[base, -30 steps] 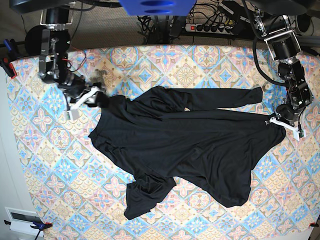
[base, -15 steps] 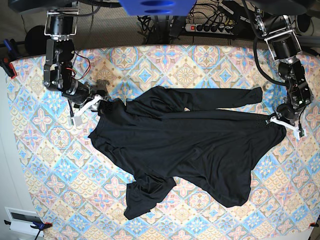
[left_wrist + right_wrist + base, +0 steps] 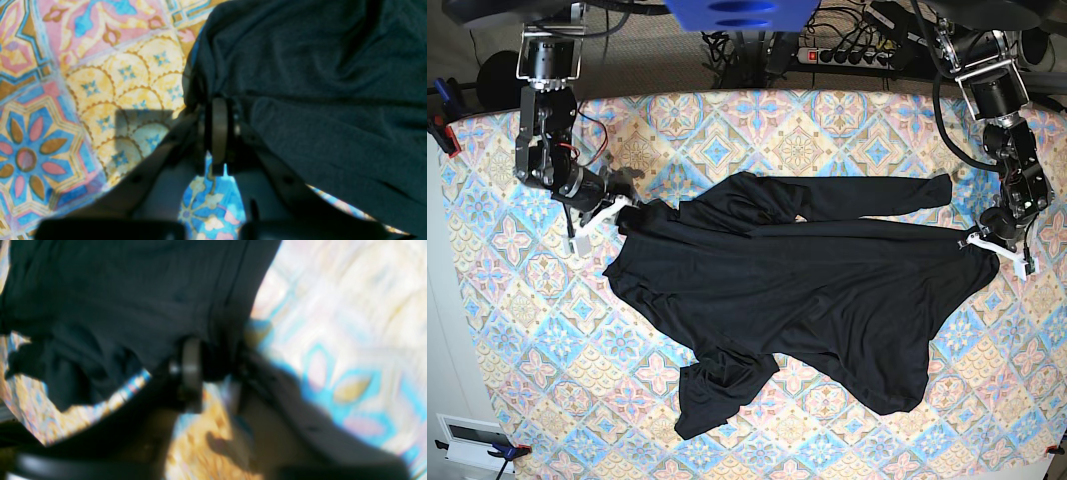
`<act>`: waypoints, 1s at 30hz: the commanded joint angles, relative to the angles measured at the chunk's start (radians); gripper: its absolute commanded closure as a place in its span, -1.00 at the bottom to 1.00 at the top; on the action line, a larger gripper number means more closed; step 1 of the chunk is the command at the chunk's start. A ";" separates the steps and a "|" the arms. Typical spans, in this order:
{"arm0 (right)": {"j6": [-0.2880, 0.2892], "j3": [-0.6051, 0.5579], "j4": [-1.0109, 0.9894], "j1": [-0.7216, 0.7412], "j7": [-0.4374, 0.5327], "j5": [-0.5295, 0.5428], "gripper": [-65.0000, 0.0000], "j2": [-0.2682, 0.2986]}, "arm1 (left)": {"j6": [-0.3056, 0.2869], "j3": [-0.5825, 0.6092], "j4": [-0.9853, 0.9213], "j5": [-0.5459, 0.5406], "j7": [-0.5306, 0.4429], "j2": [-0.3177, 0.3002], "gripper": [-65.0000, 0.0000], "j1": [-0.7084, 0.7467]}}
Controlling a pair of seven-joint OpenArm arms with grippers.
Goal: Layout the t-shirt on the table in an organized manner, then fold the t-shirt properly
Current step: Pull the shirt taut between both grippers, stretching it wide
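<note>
The left gripper (image 3: pixel 218 133) pinches the black t-shirt's (image 3: pixel 807 290) hem corner; the right gripper (image 3: pixel 206 373) is closing on its far edge; the shirt lies rumpled across the patterned table (image 3: pixel 527 330), one sleeve bunched near the front.

The left gripper (image 3: pixel 218 110) had its fingers (image 3: pixel 218 133) pressed tight together on the edge of the black t-shirt (image 3: pixel 317 83). The shirt covered the right side. On the left, the desk (image 3: pixel 66 100) showed pink, blue and yellow flower tiles.
</note>
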 commanded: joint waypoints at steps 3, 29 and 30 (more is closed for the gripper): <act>0.008 0.032 0.026 0.034 0.020 0.018 1.00 0.012 | -0.003 -0.006 0.017 -0.006 -0.016 -0.022 0.98 -0.019; 0.008 0.335 -0.152 0.155 0.019 -0.011 1.00 0.245 | -0.004 0.103 0.017 -0.010 -0.011 0.069 0.27 -0.024; 0.008 0.335 -0.150 0.165 0.019 -0.043 1.00 0.245 | -0.004 0.102 0.017 -0.021 -0.011 0.069 0.22 -0.020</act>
